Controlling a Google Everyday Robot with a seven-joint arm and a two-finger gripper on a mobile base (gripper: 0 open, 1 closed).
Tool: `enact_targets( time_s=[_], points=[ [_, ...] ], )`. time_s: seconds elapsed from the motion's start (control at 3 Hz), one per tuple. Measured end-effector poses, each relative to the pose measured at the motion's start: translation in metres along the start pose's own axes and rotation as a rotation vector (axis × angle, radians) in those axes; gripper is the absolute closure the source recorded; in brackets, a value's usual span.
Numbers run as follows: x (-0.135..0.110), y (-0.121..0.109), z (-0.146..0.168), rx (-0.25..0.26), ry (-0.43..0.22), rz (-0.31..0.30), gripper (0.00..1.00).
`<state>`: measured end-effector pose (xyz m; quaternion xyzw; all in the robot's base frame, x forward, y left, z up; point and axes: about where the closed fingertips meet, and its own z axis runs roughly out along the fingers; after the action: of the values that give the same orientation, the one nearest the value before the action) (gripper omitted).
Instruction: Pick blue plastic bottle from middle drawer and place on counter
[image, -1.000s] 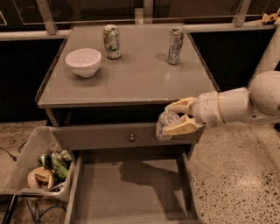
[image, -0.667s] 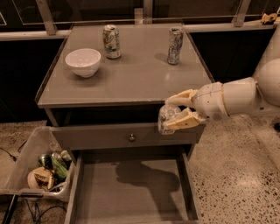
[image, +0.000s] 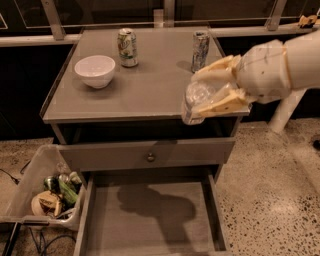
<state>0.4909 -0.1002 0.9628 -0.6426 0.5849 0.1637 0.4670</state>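
Observation:
My gripper (image: 212, 92) comes in from the right and is shut on the blue plastic bottle (image: 194, 102). The bottle is clear, is held roughly upright between the cream fingers (image: 220, 104), and hangs over the counter's (image: 145, 87) front right edge. The middle drawer (image: 150, 220) stands pulled out below, its grey floor bare with the arm's shadow on it.
On the counter stand a white bowl (image: 95, 70) at the left and two metal cans (image: 127, 47) (image: 200, 51) at the back. A closed drawer front with a knob (image: 149, 156) sits above the open drawer. A bin of trash (image: 47, 192) stands at the left on the floor.
My gripper has lifted the bottle from beside the drawer front up to counter height, over the front right edge.

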Motion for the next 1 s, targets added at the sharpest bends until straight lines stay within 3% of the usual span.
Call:
enact_targets(
  time_s=[0.33, 0.67, 1.0],
  points=[
    [-0.045, -0.031, -0.035, 0.041, -0.009, -0.066, 1.0],
    [-0.045, -0.049, -0.046, 0.092, -0.018, -0.085, 1.0],
    [-0.045, -0.049, -0.046, 0.092, -0.019, -0.085, 1.0]
  ],
)
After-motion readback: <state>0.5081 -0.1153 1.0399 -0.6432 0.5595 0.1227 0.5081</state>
